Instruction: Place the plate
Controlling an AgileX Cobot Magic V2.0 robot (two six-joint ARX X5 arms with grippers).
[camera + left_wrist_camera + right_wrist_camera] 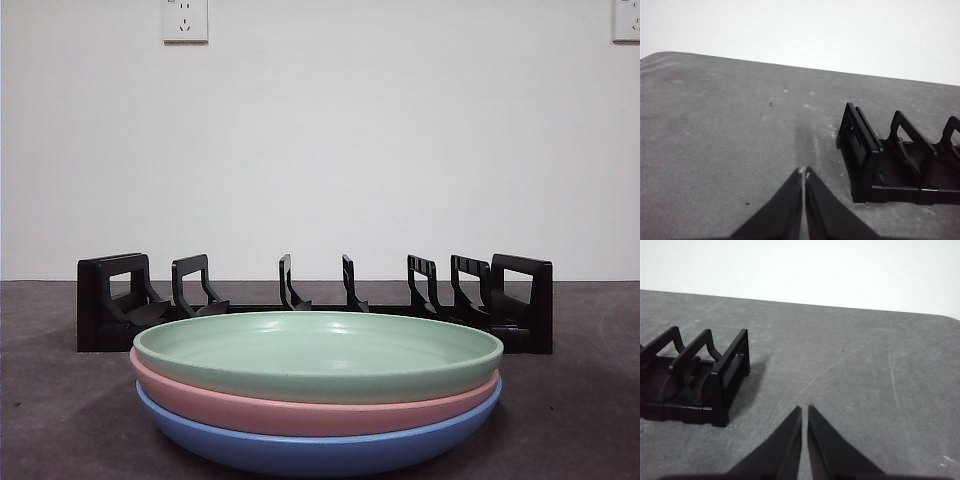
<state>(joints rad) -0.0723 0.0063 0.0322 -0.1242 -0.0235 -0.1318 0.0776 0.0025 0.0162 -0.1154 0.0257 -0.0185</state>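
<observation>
Three plates are stacked near the front in the front view: a green plate [318,352] on top, a pink plate [300,410] under it and a blue plate [310,448] at the bottom. Behind them stands a black plate rack [315,305] with several upright dividers and empty slots. My left gripper [804,172] is shut and empty above the bare table, beside one end of the rack [875,155]. My right gripper [804,409] is shut and empty, beside the rack's other end [715,375]. Neither gripper shows in the front view.
The grey table [60,410] runs back to a white wall [320,150] with two sockets high up. Bare table lies on both sides of the rack in the wrist views.
</observation>
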